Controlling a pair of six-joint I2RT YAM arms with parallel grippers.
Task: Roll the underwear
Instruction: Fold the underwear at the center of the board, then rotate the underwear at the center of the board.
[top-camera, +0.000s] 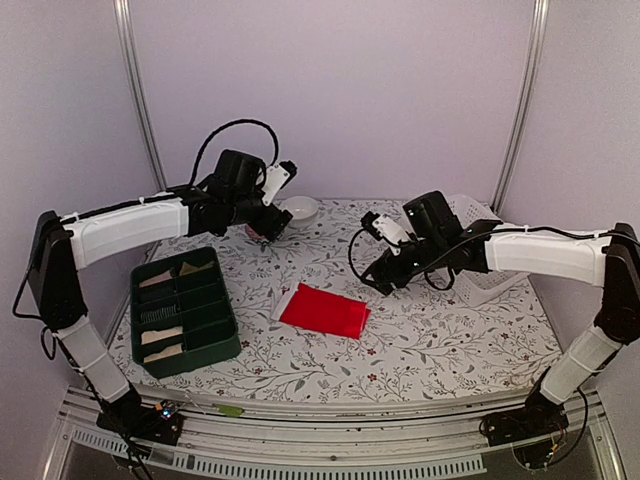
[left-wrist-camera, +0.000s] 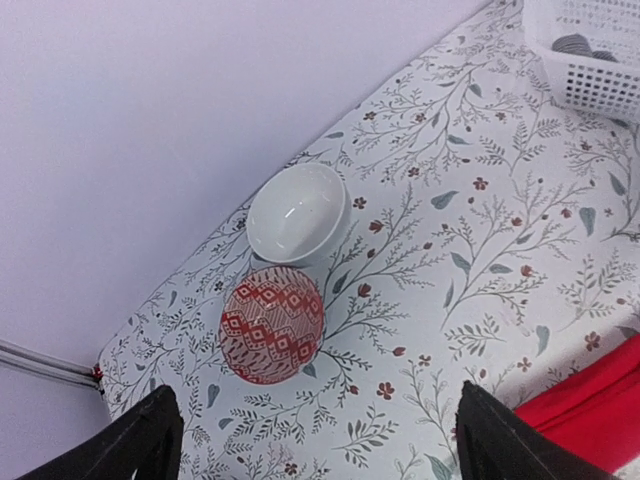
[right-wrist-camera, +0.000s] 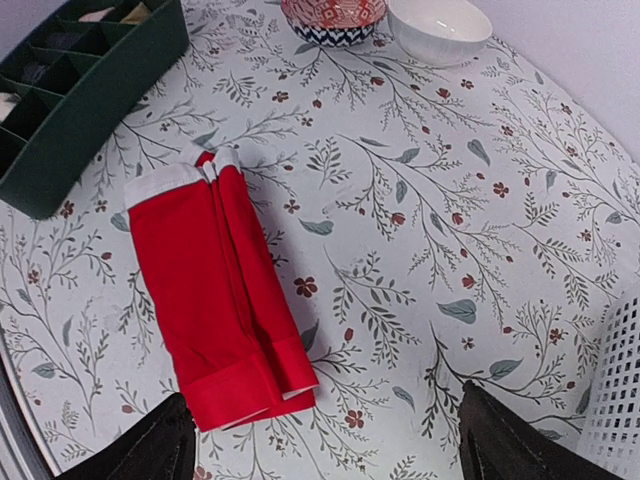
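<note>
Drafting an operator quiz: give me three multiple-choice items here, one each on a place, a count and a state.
1. The red underwear is: A) over an arm B) flat on the table C) in a pincer
2. Bowls at the table's far edge: A) one B) two C) four
3. The left pincer and right pincer are: A) both open, empty B) both shut on cloth C) one shut
B: it lies there, untouched. B: a white bowl and a patterned bowl. A: fingers apart, nothing between.
</note>
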